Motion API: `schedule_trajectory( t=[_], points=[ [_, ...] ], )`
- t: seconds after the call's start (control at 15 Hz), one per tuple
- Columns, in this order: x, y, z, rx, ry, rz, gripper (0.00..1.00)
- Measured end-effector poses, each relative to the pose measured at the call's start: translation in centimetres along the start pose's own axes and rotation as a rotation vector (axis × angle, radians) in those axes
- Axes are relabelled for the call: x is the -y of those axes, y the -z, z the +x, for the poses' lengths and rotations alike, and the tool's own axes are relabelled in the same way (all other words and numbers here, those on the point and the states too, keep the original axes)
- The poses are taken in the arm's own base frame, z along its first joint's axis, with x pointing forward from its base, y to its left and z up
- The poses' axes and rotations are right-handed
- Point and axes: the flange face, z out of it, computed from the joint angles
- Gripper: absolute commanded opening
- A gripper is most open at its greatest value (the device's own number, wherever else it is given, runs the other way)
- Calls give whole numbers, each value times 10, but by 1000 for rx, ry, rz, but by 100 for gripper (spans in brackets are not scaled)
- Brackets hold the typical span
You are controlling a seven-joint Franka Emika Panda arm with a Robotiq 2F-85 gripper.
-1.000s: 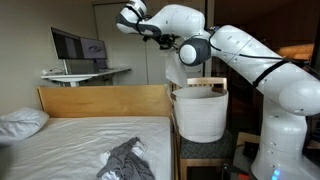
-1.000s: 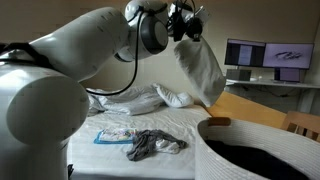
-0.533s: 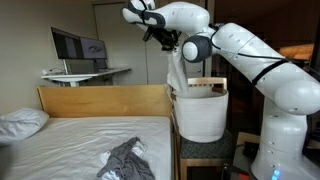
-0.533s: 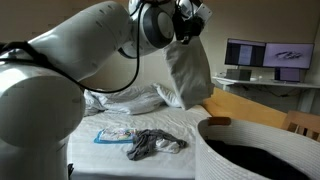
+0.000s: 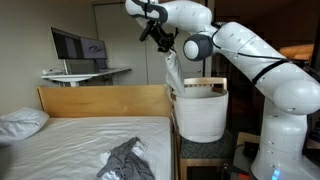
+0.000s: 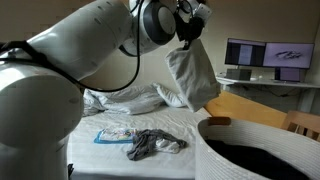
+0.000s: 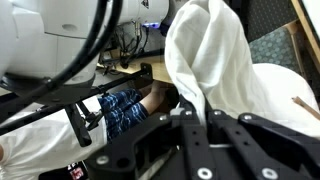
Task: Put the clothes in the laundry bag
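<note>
White cloth (image 5: 172,72) hangs from the fingers (image 5: 162,36), which are clenched on its upper end, high above the bag (image 5: 200,115). Its lower end dangles at the bag's rim; whether the two touch cannot be told. Far below the fingers, out on the bed (image 5: 70,145), a dark grey garment (image 5: 125,160) lies crumpled and untouched. A wooden headboard (image 5: 100,100) runs along the bed right up to the bag, and a pillow (image 5: 20,122) sits at the bed's far end. Beyond it stands a monitor (image 5: 78,45). Nothing stands between the hanging cloth and the bag's mouth.

An exterior view shows the bag's whole wall and the wooden chair under it. Another exterior view looks into the bag's (image 6: 203,155) dark inside instead, and shows a pale blue piece (image 6: 115,133) just beside the dark garment (image 6: 150,145). The wrist view shows the cloth (image 7: 210,60) draped close before the fingers (image 7: 200,135), with blue checked fabric (image 7: 125,108) farther below.
</note>
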Motion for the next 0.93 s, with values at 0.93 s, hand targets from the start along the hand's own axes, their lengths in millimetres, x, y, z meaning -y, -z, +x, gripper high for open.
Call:
schedule_trajectory(
  t=[0.93],
  points=[
    [69,-18,-139,-14,-71,-3,7]
  ],
)
